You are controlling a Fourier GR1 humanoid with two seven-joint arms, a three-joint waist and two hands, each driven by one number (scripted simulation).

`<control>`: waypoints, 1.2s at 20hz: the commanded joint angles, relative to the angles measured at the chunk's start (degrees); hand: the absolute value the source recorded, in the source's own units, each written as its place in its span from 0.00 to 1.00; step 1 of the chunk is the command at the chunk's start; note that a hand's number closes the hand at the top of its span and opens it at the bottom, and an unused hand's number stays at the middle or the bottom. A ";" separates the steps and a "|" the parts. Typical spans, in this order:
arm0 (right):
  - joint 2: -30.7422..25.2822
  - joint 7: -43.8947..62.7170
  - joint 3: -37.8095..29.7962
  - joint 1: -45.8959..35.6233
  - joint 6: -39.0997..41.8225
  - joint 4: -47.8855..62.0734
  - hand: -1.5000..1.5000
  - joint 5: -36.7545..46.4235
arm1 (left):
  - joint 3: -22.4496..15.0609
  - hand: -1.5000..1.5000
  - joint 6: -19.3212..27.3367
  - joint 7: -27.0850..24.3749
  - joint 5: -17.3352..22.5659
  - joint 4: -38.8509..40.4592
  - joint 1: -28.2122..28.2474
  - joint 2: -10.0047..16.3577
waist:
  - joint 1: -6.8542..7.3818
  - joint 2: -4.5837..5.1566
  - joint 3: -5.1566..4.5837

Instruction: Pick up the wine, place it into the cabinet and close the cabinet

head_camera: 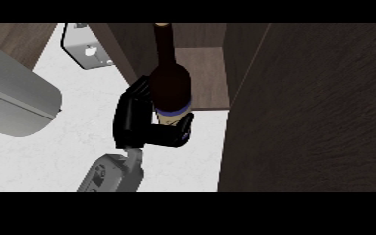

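Dark glass wine bottle in black left hand in front of open brown wooden cabinet, dark wooden door right, grey metal bracket left on white counter.

Eyes on the dark glass wine bottle: there's a label on it, a blue band over a cream strip, sitting just past the curled fingers of the black left hand, right above the thumb. Any writing on it? None that can be read. Back behind the fingers, the grey forearm panel carries dark marks, too small to make out. No other text, number or sign.
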 commanded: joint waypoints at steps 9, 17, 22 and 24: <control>-0.48 6.37 -2.73 2.20 1.27 -11.93 0.00 -6.20 | -1.20 1.00 5.91 -6.02 3.28 18.25 -10.84 -0.04 | -0.19 0.16 -0.05; 1.66 4.73 2.11 3.36 0.44 -10.21 0.00 -2.91 | -5.75 1.00 6.77 -17.01 15.00 32.26 -15.16 -0.04 | -0.95 0.34 -0.10; 0.73 2.44 -2.36 5.35 3.26 -10.77 0.00 -7.42 | -6.53 1.00 4.82 -23.48 19.57 35.54 -13.12 -0.04 | -1.19 0.30 -0.06; 0.71 4.86 0.00 4.59 2.99 -12.09 0.00 -5.11 | -5.36 1.00 2.53 -24.34 20.69 37.84 -14.58 -0.04 | -0.89 0.25 -0.09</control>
